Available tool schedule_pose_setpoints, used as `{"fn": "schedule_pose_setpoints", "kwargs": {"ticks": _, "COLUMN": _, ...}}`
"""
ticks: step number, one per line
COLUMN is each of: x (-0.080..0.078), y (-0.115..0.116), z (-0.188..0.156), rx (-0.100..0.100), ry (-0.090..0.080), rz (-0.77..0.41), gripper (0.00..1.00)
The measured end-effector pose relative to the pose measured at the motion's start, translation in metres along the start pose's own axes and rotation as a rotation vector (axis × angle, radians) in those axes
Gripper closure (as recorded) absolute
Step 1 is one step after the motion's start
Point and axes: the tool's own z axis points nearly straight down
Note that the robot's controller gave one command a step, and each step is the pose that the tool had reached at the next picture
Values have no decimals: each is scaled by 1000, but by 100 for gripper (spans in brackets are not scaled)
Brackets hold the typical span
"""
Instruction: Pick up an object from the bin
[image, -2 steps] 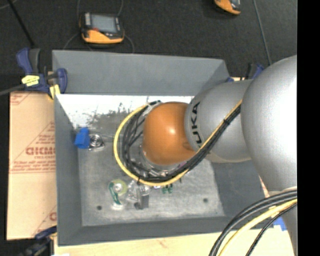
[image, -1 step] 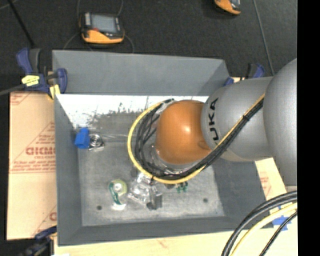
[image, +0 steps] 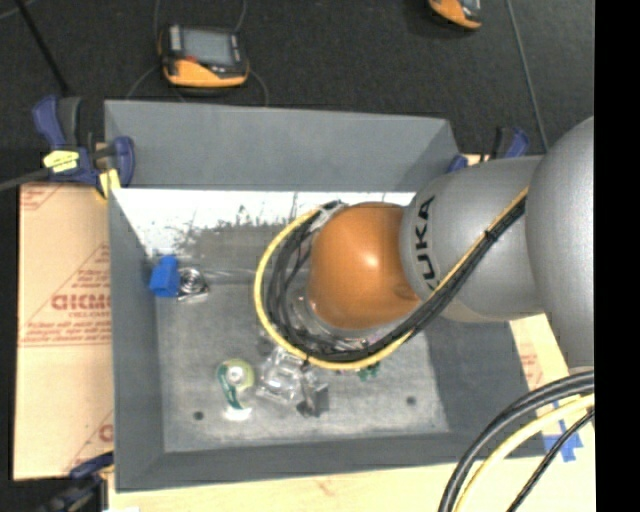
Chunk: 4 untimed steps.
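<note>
My gripper (image: 308, 393) pokes out below the arm's orange cover, low over the front middle of the bin floor. A clear, glinting plastic thing (image: 274, 379) lies right against it on its left; whether the gripper touches it I cannot tell. Further left sits a small round white and green thing (image: 235, 380). A small green piece (image: 368, 373) peeks out from under the cover on the gripper's right.
A blue block (image: 163, 276) with a shiny silver thing (image: 191, 289) beside it lies by the bin's left wall, well away from the gripper. The arm and its cover hide the middle and right of the floor.
</note>
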Motion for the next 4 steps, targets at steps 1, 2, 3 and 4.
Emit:
{"fn": "schedule_pose_setpoints", "kwargs": {"ticks": 1, "x": -2, "y": -5, "z": 2, "rx": 3, "ry": -3, "rz": -135, "gripper": 0}}
{"fn": "schedule_pose_setpoints", "kwargs": {"ticks": 2, "x": -2, "y": -5, "z": 1, "rx": 3, "ry": -4, "rz": -134, "gripper": 100}}
{"fn": "schedule_pose_setpoints", "kwargs": {"ticks": 3, "x": -3, "y": -6, "z": -24, "rx": -3, "ry": 10, "rz": -129, "gripper": 100}}
{"fn": "schedule_pose_setpoints", "kwargs": {"ticks": 4, "x": -3, "y": -7, "z": -30, "rx": -3, "ry": 11, "rz": -124, "gripper": 100}}
